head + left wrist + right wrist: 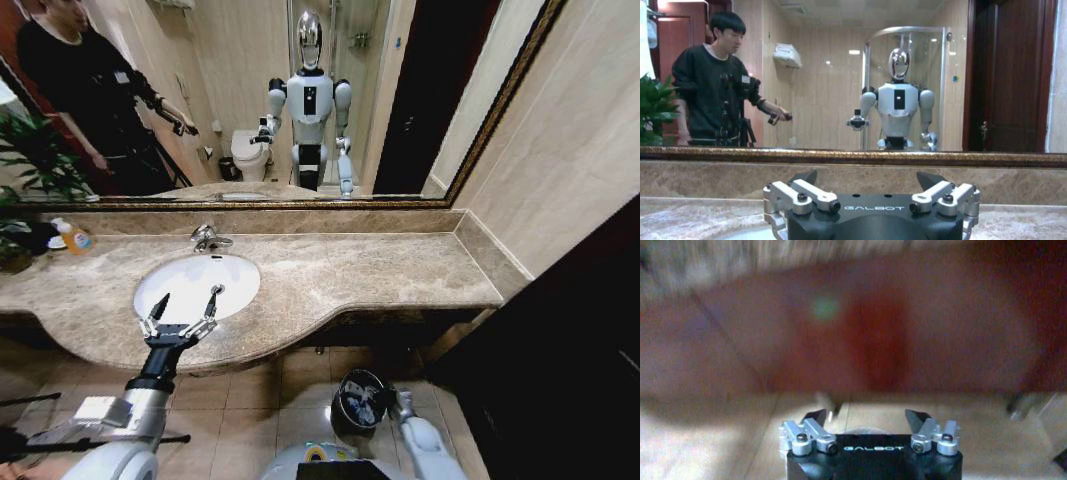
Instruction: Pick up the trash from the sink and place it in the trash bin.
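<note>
Marble countertop (380, 275): beige-brown, curved front edge, running below a wall mirror (300, 100) with a dark gilt frame. Orange bottle (72, 237), white cap, stands at the countertop's far left end near the backsplash. Green plant (30, 165) just beside that bottle. Tiled floor (250, 400) lies below the countertop's front edge.

sink (740, 234): partly behind left hand | trash bin (352, 400): contents unreadable, partly behind right arm

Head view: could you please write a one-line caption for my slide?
Left hand open above the white oval sink in the beige marble countertop; round black trash bin on the floor below.
</note>
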You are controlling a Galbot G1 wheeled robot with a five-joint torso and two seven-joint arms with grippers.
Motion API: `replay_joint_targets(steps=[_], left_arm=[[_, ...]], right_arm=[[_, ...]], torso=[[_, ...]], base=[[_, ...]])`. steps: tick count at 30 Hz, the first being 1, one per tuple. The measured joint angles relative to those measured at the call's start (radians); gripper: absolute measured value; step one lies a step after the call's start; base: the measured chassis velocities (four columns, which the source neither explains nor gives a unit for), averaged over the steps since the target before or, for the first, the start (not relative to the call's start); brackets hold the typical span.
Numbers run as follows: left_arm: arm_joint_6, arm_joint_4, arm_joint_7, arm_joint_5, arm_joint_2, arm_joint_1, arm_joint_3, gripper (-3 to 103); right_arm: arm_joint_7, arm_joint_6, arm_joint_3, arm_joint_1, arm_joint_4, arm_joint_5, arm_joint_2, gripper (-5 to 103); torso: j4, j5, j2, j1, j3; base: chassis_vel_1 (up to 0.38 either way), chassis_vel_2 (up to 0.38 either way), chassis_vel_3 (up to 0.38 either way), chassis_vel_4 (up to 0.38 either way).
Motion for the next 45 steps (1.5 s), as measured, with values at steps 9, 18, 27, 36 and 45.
replay_joint_targets(steps=[9,18,27,36,45], left_arm=[[0.0,0.0,0.0,0.0,0.0,0.0,0.0,100],[0.0,0.0,0.0,0.0,0.0,0.0,0.0,100],[0.0,0.0,0.0,0.0,0.0,0.0,0.0,100],[0.0,0.0,0.0,0.0,0.0,0.0,0.0,100],[0.0,0.0,0.0,0.0,0.0,0.0,0.0,100]], right_arm=[[0.133,-0.126,0.264,-0.179,0.606,0.345,-0.052,100],[0.29,-0.029,0.18,-0.03,0.824,0.206,0.023,100],[0.103,-0.034,0.19,-0.078,0.854,0.193,-0.041,100],[0.208,-0.209,0.165,-0.082,0.879,0.07,-0.126,100],[0.447,-0.335,0.062,-0.067,0.933,0.062,-0.117,100]], torso=[[-0.0002,-0.0007,0.0,0.0,0.0],[0.0004,-0.0002,0.0,0.0,0.0],[0.0,-0.0006,0.0,0.0,0.0],[0.0001,-0.0002,0.0,0.0,0.0],[0.0002,-0.0004,0.0,0.0,0.0]], base=[[0.0,0.0,0.0,0.0],[0.0,0.0,0.0,0.0],[0.0,0.0,0.0,0.0],[0.0,0.0,0.0,0.0],[0.0,0.0,0.0,0.0]])
